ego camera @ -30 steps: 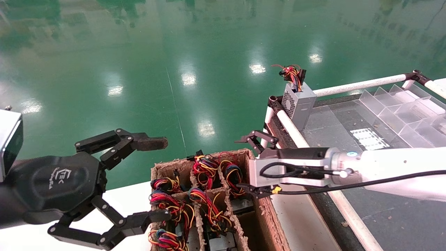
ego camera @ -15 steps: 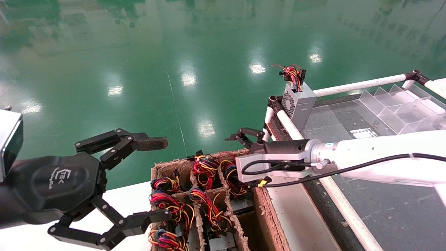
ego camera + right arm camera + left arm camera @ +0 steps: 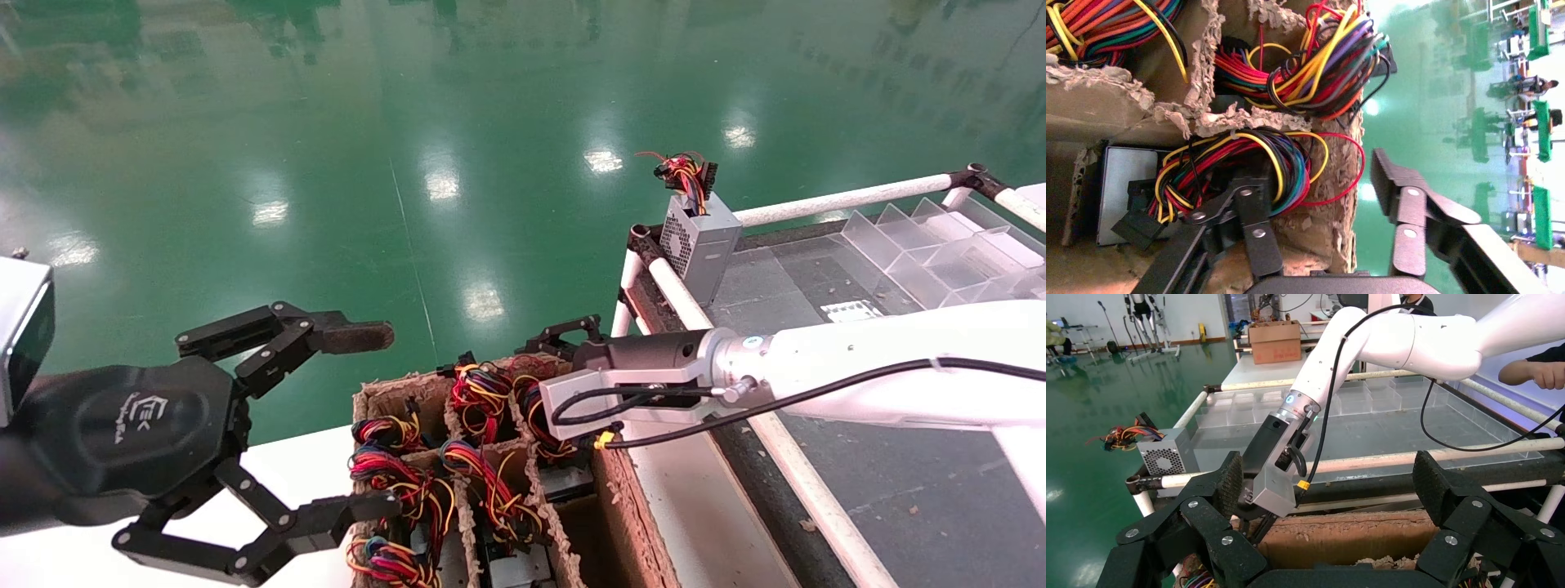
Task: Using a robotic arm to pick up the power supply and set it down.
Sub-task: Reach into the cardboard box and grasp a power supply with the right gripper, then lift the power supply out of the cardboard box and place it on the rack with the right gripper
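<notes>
Power supply (image 3: 1229, 168), wire bundle uppermost, is seated in the cardboard box's (image 3: 621, 498) corner compartment, lower centre; the right pincer (image 3: 1315, 202) is spread wide astride the box wall, gripping nothing. The left pincer (image 3: 359, 416) is held open lower left.

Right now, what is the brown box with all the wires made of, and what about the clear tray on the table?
The brown box looks like rough cardboard or pressed paper pulp: matte, with torn, fuzzy edges on its dividers. The wires seem coated in smooth, shiny plastic of many colours. The clear tray looks like see-through hard plastic, perhaps acrylic, since the table shows through its walls.
</notes>
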You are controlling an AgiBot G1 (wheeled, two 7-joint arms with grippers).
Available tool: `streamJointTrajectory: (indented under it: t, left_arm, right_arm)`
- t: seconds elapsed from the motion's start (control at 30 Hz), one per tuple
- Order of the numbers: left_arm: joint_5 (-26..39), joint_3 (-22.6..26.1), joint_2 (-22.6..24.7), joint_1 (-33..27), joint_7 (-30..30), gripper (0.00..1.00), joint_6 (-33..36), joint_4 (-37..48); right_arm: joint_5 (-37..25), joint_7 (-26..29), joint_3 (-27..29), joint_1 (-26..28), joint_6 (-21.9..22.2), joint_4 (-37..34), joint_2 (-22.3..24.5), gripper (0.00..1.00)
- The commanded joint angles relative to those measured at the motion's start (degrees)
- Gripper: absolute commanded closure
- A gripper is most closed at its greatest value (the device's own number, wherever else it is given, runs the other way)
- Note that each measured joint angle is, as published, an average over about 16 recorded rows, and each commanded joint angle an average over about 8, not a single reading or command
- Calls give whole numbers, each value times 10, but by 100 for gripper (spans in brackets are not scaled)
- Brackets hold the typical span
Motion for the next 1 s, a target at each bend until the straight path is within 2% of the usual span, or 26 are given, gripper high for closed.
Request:
streamJointTrajectory:
  t: [0.03, 0.57, 1.0]
  left_arm:
    - [0, 0, 0, 0, 0, 0, 0, 0]
    - [0, 0, 0, 0, 0, 0, 0, 0]
    - [0, 0, 0, 0, 0, 0, 0, 0]
  right_arm:
    - [-3, -1, -1, 0, 2, 1, -3, 100]
    - [-8, -6, -3, -7, 9, 15, -1, 100]
    - [58, -20, 47, -43, 49, 51, 31, 100]
